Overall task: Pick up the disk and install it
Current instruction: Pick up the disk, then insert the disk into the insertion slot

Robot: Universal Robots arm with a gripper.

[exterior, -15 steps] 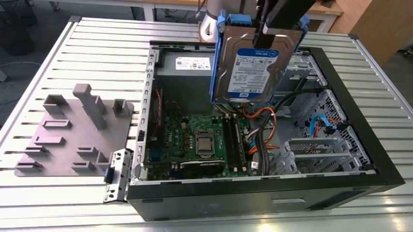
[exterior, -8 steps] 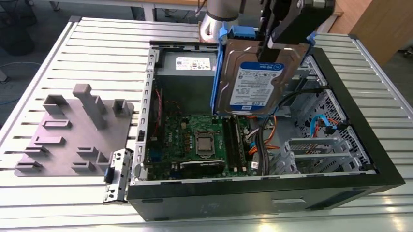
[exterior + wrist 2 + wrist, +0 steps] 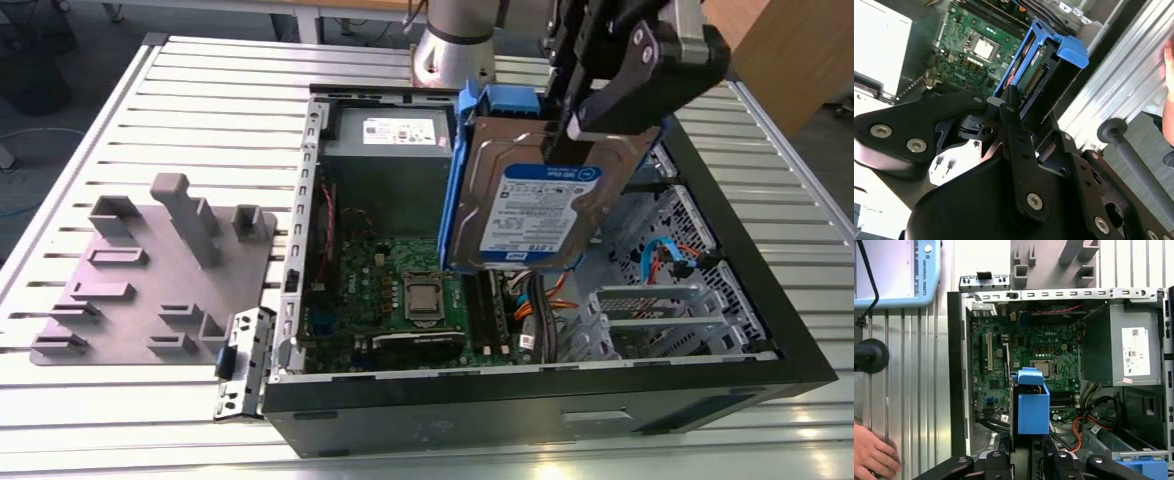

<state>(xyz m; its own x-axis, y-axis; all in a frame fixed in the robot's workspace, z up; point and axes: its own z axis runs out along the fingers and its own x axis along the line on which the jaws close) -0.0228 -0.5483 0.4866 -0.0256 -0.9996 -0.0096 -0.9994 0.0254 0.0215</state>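
The disk (image 3: 527, 205), silver with a blue-and-white label and blue side rails, hangs upright above the open computer case (image 3: 534, 395). My gripper (image 3: 571, 135) is shut on its upper end and holds it over the motherboard (image 3: 400, 290). In the second wrist view the disk (image 3: 1036, 75) sits between my black fingers (image 3: 1010, 102), connector edge towards the camera, and my gripper (image 3: 1021, 107) is clamped around it. In the first wrist view the disk's blue rail end (image 3: 1033, 407) hangs over the case interior, just beyond my gripper (image 3: 1029, 465).
A grey power-supply box (image 3: 387, 135) fills the case's far corner. A metal drive cage (image 3: 667, 305) with cables lies at the exterior view's right. A grey fixture plate (image 3: 147, 270) lies beside the case. A person's hand (image 3: 874, 455) rests on the slatted table near a blue-edged pendant (image 3: 894, 270).
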